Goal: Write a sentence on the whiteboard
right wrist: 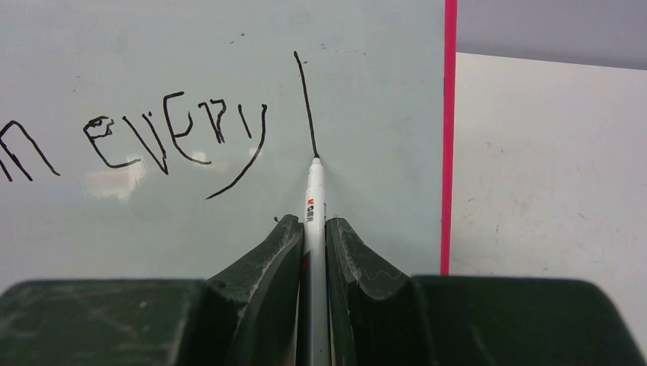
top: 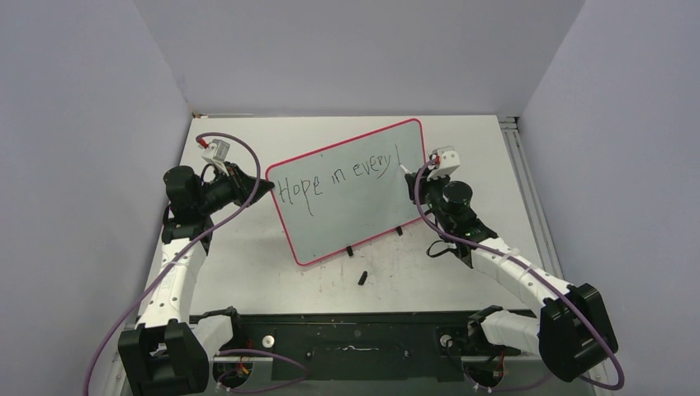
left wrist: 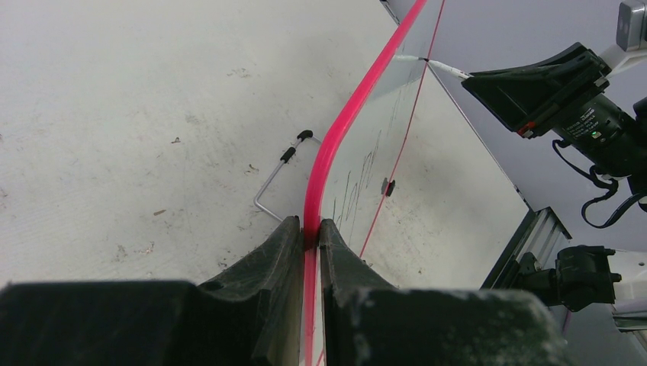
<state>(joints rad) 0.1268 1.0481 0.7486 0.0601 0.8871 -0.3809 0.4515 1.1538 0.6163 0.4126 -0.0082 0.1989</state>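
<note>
Gripping the whiteboard's glossy red rim are left fingers; right fingers pinch a slim pen.

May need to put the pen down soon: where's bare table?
Bare table runs behind the whiteboard to the back wall, and right of the right hand. In front it is tighter: stand feet, a small black piece.

LIGHT: bright, even, from overhead on the white desk | SHADOWS: soft, faint beneath the arms | GLARE: pale sheen on the whiteboard under the lettering | FOCUS: overhead view sharp; marker label legible; left fingers and right fingers dark, soft up close | COLOUR: board rim glows saturated pink in left wrist view
</note>
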